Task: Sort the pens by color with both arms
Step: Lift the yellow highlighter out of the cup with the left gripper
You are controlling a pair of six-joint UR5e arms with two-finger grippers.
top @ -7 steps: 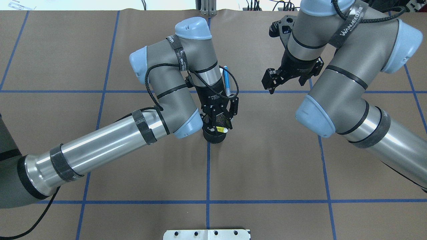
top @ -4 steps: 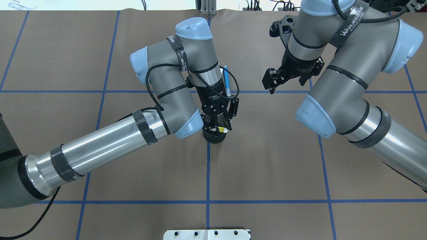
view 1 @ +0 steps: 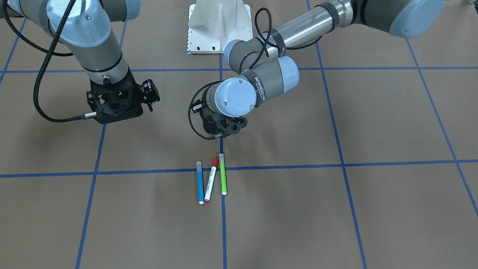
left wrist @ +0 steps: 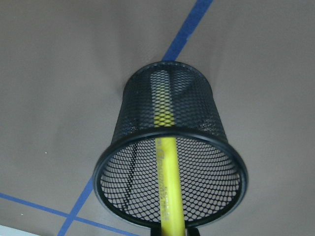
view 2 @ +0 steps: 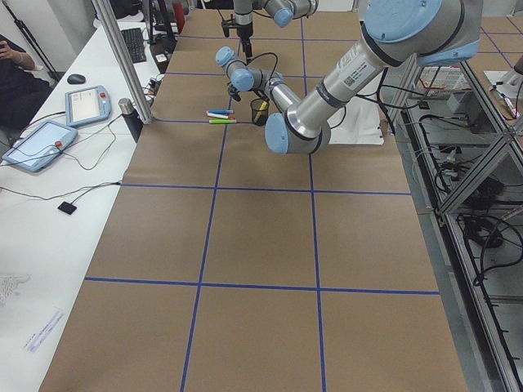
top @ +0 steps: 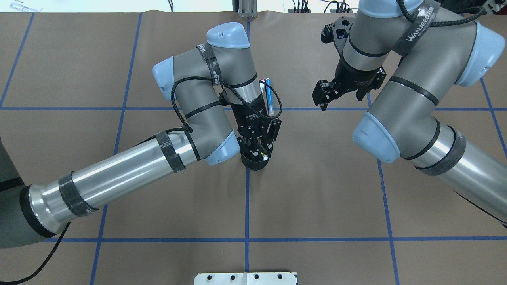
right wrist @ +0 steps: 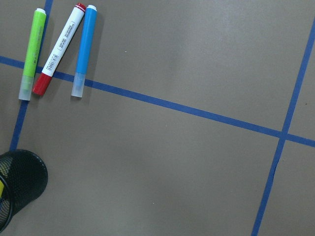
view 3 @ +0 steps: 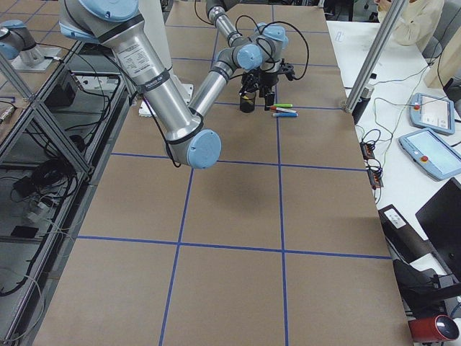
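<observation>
Left hand (top: 260, 151) is right over the black mesh cup (left wrist: 199, 115), fingers pointing down into its mouth. The yellow pen (left wrist: 168, 182) runs from between the fingertips down inside the cup to the far wall. The fingertips sit close on either side of the pen's top end, but I cannot tell whether they pinch it or have let go. The cup stands upright on the brown counter (top: 317, 190), on one of the blue tape lines (top: 246, 206).

Over on the other side, the right hand (top: 345, 88) hangs above bare counter with its fingers spread apart and nothing between them, well apart from the cup.

Three pens lie flat just past the cup on the operators' side, close together across a tape line: the blue pen (view 1: 200, 182), the red-capped pen (view 1: 210, 180) with its white barrel, and the green pen (view 1: 223, 174) lying along the crossing line. From overhead the left arm (top: 206, 107) covers the red and green ones, and only the blue pen peeks out beside the wrist. In the front view that same wrist hides most of the cup. The white base plate (view 1: 218, 26) sits at the robot's edge.
</observation>
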